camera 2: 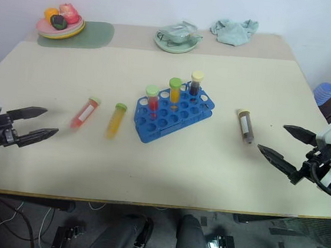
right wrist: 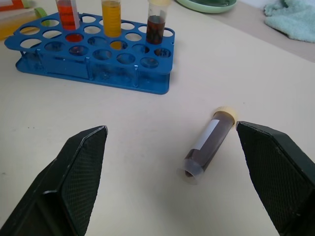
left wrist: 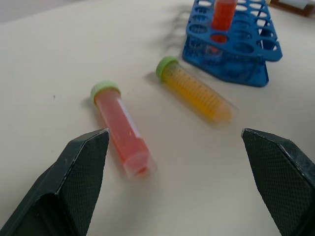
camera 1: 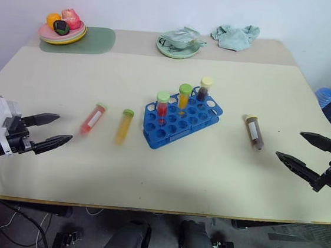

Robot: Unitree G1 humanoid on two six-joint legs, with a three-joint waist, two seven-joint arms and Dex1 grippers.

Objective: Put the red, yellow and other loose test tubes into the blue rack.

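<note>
You face a beige table [camera 1: 218,183] set against a white wall [camera 1: 166,5]. At its far edge stand plates [camera 1: 62,35] and a cloth [camera 1: 235,36]. Cables [camera 1: 2,213] lie on the floor beneath.

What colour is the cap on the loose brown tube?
Cream-yellow; the loose brown tube shows best in the right wrist view.

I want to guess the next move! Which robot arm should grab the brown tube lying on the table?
Probably the right. The brown tube lies on the right side of the blue rack, nearest the open right tool. The open left tool faces the red tube and yellow tube.
</note>
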